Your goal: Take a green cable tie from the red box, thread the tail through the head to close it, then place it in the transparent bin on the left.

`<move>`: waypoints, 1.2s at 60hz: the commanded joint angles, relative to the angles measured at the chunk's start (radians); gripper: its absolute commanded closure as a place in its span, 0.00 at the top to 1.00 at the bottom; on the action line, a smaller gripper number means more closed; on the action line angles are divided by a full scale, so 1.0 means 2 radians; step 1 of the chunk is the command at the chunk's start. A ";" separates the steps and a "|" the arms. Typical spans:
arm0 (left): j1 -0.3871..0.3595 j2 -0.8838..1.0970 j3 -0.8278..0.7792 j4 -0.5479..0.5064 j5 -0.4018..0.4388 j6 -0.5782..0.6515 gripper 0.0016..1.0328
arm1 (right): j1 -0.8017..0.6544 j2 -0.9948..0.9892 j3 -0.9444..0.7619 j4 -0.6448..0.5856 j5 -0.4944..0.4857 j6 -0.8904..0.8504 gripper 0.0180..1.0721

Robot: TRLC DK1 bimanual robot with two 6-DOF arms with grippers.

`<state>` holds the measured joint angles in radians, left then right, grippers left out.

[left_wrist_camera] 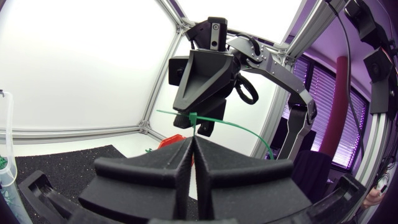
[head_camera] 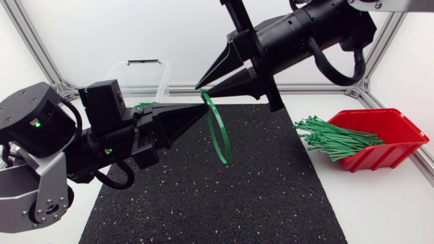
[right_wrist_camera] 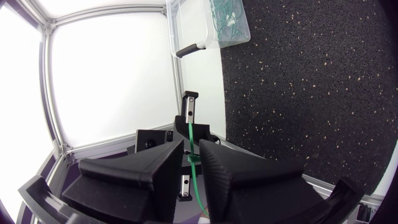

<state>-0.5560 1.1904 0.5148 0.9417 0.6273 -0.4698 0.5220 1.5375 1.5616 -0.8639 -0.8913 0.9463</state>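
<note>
loop of green cable tie (head_camera: pixel 224 160) hangs in the air above the black mat (head_camera: pixel 271 196) — well apart from the red box (head_camera: pixel 393 132). left gripper (head_camera: pixel 202 110) and right gripper (head_camera: pixel 201 89) both pinch it at its upper part.

The cable tie (head_camera: pixel 224 157) is green, box (head_camera: pixel 390 129) red, mat (head_camera: pixel 271 196) black with pale flecks

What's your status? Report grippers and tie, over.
Left gripper and right gripper both shut on cable tie. Tie looped, held above mat, not yet in bin. Nothing in the way.
</note>
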 commanded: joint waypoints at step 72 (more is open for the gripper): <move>-0.030 -0.028 -0.008 0.008 0.005 0.006 0.03 | -0.019 0.047 -0.003 0.049 0.030 0.009 0.05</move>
<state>-0.5838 1.1694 0.5091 0.9245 0.5842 -0.4702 0.5076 1.5833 1.5616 -0.8104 -0.8673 0.9466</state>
